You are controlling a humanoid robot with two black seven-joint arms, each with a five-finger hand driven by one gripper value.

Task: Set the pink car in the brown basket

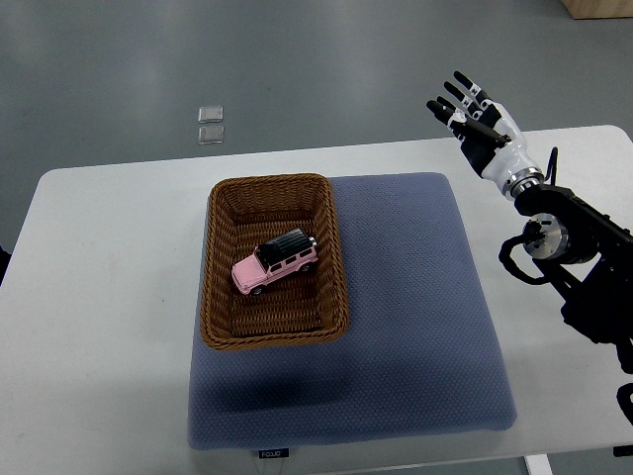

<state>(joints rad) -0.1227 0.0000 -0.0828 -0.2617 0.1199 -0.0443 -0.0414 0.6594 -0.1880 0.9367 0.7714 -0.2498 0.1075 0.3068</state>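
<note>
A pink toy car [276,262] with a black roof lies inside the brown wicker basket [220,297], near its middle, turned diagonally. The basket rests on the left part of a blue-grey cushion mat [415,297]. My right hand [470,112] hovers far to the upper right of the basket, over the table's back edge, fingers spread and holding nothing. Its black arm comes in from the right edge. No left hand shows.
The white table [99,297] carries the mat. On the grey floor beyond the table lie two small clear squares [210,124]. A wooden corner [603,8] shows at the top right.
</note>
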